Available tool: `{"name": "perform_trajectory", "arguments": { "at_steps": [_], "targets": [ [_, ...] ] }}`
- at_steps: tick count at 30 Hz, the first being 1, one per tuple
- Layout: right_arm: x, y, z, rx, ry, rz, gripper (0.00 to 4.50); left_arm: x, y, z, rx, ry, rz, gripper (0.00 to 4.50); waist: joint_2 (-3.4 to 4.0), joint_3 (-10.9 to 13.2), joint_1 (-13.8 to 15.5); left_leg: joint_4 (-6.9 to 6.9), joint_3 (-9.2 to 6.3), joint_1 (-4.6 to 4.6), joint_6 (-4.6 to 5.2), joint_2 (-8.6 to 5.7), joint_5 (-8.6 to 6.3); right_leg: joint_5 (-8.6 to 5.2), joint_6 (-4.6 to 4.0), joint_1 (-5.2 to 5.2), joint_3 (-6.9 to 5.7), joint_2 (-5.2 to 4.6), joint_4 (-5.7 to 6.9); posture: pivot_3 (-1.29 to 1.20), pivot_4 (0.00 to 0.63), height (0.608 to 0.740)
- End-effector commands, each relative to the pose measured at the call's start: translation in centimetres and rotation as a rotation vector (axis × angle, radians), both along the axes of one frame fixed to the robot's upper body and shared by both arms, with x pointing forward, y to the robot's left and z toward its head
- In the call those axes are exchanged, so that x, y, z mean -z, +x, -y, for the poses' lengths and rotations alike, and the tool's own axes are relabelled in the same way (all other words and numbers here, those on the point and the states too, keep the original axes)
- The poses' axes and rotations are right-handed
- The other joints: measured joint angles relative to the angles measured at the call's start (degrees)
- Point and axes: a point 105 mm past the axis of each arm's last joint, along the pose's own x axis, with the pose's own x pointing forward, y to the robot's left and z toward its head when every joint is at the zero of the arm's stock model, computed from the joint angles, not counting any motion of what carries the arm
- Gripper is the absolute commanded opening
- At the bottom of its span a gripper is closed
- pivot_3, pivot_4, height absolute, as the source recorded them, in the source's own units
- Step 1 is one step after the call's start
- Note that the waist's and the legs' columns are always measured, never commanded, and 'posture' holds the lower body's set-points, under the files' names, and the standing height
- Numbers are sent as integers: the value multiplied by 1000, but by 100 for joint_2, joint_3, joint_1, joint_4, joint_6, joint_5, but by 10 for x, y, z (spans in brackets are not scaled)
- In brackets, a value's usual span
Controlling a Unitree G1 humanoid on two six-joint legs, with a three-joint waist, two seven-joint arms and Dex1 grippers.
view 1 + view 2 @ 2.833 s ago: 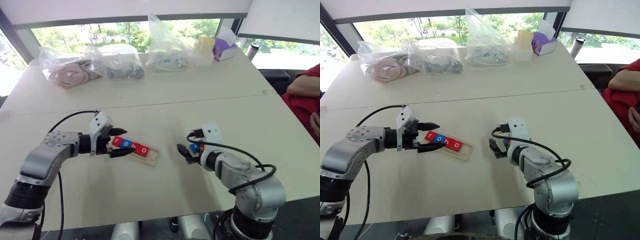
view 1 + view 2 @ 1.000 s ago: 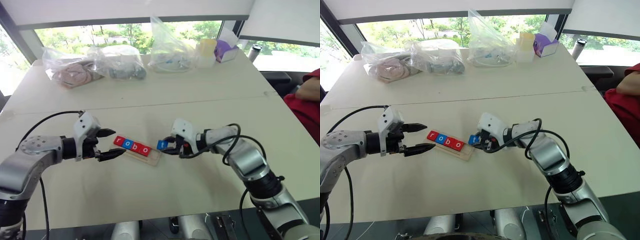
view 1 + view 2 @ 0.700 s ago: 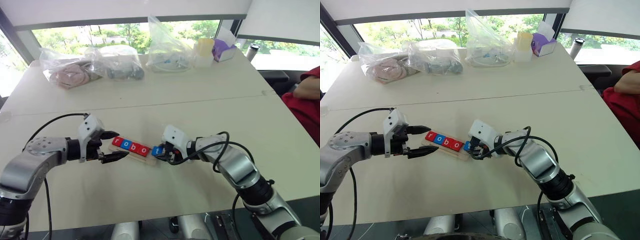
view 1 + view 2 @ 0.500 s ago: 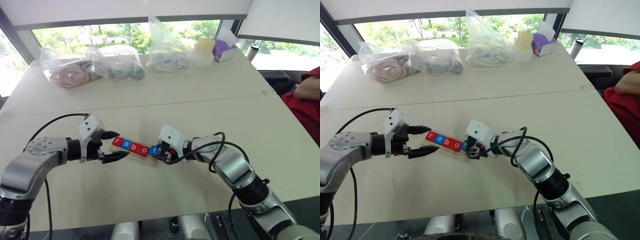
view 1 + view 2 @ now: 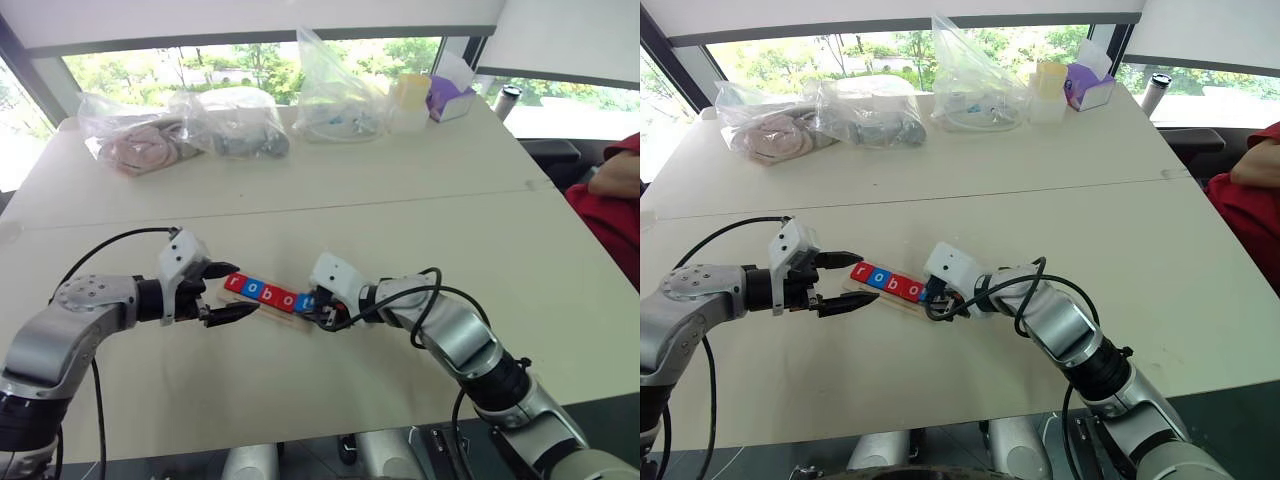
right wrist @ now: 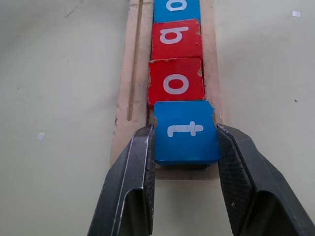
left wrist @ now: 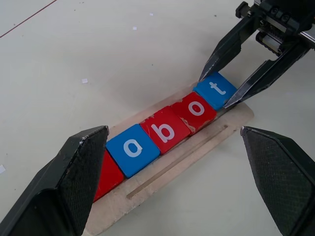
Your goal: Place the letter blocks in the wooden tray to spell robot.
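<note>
Left eye view: pale table (image 5: pixel 400 215), bright windows (image 5: pixel 250 60) behind.

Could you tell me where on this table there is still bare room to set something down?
The wide stretch between the bags at the far edge and the wooden tray is bare, as is the table toward the person's sleeve. It is crowded at the tray, where the left gripper and right gripper flank the blocks.

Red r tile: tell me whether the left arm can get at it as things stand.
Probably yes. The left gripper has its jaws open right at the tray's end where the r tile sits, with nothing between.
</note>
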Motion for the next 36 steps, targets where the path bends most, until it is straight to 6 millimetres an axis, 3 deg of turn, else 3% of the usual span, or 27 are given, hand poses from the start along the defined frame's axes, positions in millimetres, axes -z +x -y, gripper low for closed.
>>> {"name": "perform_trajectory", "arguments": {
  "at_steps": [1,14,20,21,29,36],
  "targets": [
    [-10,-1,-9,-31,24,31,1147,-4,1,1,8,10,34,4500,0,0,0,0,0,0,0,0,0,0,0,0,0,0,0,0,150,740],
    [-12,-4,-15,-49,28,31,1147,-1,2,-1,-4,27,39,4500,0,0,0,0,-1,-1,0,0,0,0,0,0,-1,0,0,0,150,740],
    [-16,-2,-18,-29,50,19,4114,-1,4,-2,-8,30,43,4500,0,0,0,0,-1,-1,0,0,0,1,1,0,-1,0,0,0,150,740],
    [-16,-2,-18,-28,50,22,4445,-1,4,-2,-8,30,44,4500,0,0,1,0,-1,-1,0,0,0,1,1,0,-1,0,0,0,150,740],
    [-50,21,0,93,144,78,4445,-2,4,-4,-14,28,42,4500,0,0,2,2,-1,-2,0,0,0,1,0,0,-1,-1,0,0,150,740],
    [-29,27,18,126,38,141,4445,-3,5,-3,-12,23,43,4500,0,-1,3,-1,-2,-4,0,0,0,2,4,-1,-3,-1,-2,0,150,740]
  ]
}}
